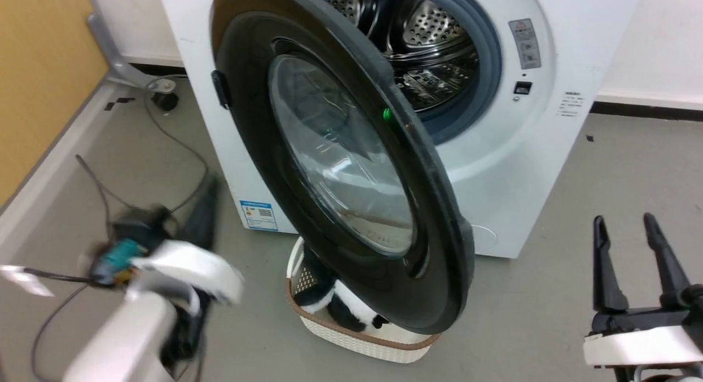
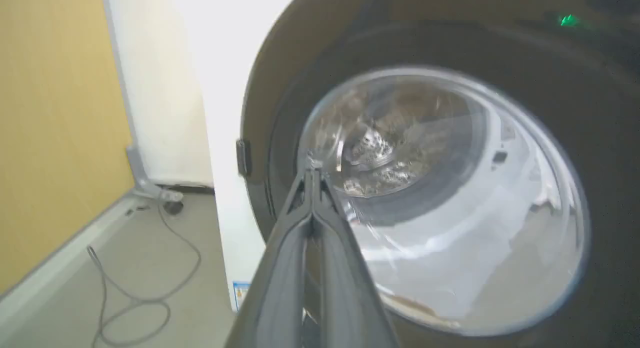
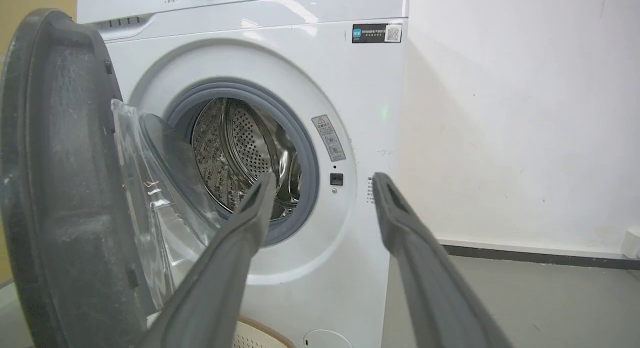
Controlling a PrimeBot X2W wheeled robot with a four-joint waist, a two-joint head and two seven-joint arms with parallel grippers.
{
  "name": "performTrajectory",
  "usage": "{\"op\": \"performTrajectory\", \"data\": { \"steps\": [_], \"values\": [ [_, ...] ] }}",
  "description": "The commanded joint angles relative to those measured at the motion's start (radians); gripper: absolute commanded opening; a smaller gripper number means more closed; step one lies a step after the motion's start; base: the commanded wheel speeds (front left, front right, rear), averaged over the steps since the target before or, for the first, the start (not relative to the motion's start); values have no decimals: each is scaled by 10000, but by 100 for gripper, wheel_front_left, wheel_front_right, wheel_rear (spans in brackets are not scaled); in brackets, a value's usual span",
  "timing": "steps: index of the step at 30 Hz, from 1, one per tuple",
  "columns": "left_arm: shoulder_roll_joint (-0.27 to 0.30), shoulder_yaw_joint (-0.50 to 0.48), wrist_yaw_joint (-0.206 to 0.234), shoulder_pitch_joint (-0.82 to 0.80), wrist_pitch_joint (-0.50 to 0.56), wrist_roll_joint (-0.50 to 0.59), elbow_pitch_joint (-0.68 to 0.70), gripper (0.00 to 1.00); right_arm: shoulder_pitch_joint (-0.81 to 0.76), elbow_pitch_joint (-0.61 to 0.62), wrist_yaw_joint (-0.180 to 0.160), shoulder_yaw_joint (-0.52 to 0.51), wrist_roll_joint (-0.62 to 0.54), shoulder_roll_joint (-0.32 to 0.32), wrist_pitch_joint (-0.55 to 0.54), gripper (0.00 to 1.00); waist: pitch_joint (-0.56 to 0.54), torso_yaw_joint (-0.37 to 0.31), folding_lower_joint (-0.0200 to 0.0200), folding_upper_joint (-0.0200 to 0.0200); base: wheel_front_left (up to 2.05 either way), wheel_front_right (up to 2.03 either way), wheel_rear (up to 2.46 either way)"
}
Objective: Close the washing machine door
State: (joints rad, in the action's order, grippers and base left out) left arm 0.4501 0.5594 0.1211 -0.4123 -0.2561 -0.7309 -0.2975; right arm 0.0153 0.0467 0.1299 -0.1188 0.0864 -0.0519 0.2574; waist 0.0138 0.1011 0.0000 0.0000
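Left gripper [image 2: 312, 164] closed, right gripper [image 1: 624, 222] spread; basket [image 1: 360, 338] under washing machine door [image 1: 258, 124] holds black-and-white fabric [image 1: 343, 308].

Basket [image 1: 351, 335] on floor [image 1: 549, 321], before washing machine [image 1: 522, 168]

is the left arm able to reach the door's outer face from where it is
Probably yes. The left gripper, fingers together, points straight at the door glass with nothing between them; the basket sits lower, under the door's edge.
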Motion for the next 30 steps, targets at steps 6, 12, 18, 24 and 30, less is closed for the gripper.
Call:
{"op": "performTrajectory", "data": {
  "steps": [6, 12, 18, 24, 30],
  "values": [
    [356, -2085, 2161, 1083, -54, 2672, 2154, 0, 308, 534, 8, -310, -322, 17, 44, 100, -69, 222, 0, 0, 0, 0, 0],
    [604, -2739, 3035, 2499, -55, 3985, 3102, 100, 779, 1258, 8, 81, -121, 17, 44, 100, -109, 354, 0, 0, 0, 0, 0],
    [137, -3098, 3155, 3627, -56, 4299, 3633, 100, 1382, 2086, 8, 799, 345, -5, 44, 100, -133, 482, 0, 0, 0, 0, 0],
    [-520, -3632, 2826, 4489, -56, 4481, 3893, 100, 1814, 2751, 8, 1838, 918, -354, 44, 0, -154, 596, 0, 0, 0, 0, 0],
    [-1183, -3984, 2198, 4856, -56, 4823, 3659, 100, 2027, 3087, 8, 3902, 1866, -1394, 44, 0, -132, 673, 0, 0, 0, 0, 0]
  ]
}}
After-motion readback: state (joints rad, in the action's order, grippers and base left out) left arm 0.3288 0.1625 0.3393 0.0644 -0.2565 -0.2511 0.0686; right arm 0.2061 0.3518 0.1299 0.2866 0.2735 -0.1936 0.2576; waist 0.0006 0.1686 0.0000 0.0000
